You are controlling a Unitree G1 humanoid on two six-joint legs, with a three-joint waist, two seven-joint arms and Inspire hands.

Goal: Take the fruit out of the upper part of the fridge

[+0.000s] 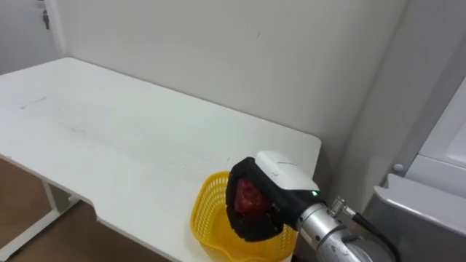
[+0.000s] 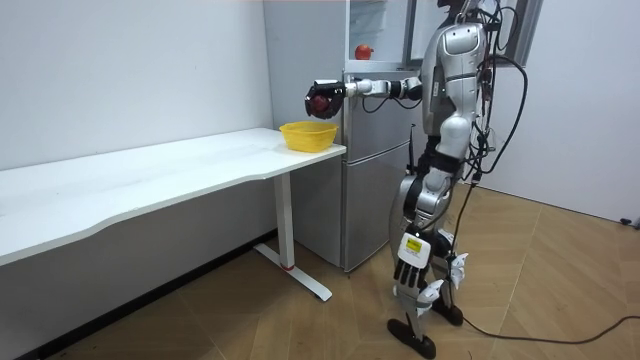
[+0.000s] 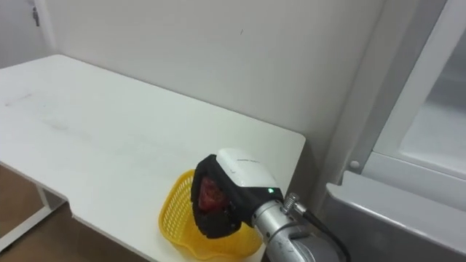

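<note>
My right hand (image 1: 256,218) is shut on a red fruit (image 1: 250,196), with dark fingers curled round it. It hovers just above a yellow basket (image 1: 206,212) that stands on the near right end of the white table (image 1: 109,124). In the room view the right hand (image 2: 328,93) holds the red fruit (image 2: 318,102) over the yellow basket (image 2: 308,135), and I stand upright beside the fridge (image 2: 365,160). My left hand (image 2: 409,270) hangs at my side with straight fingers.
The upper fridge door (image 3: 426,94) stands open on my right. Another red fruit (image 2: 363,51) sits in the upper fridge. A pale wall runs behind the table, whose long top stretches to my left.
</note>
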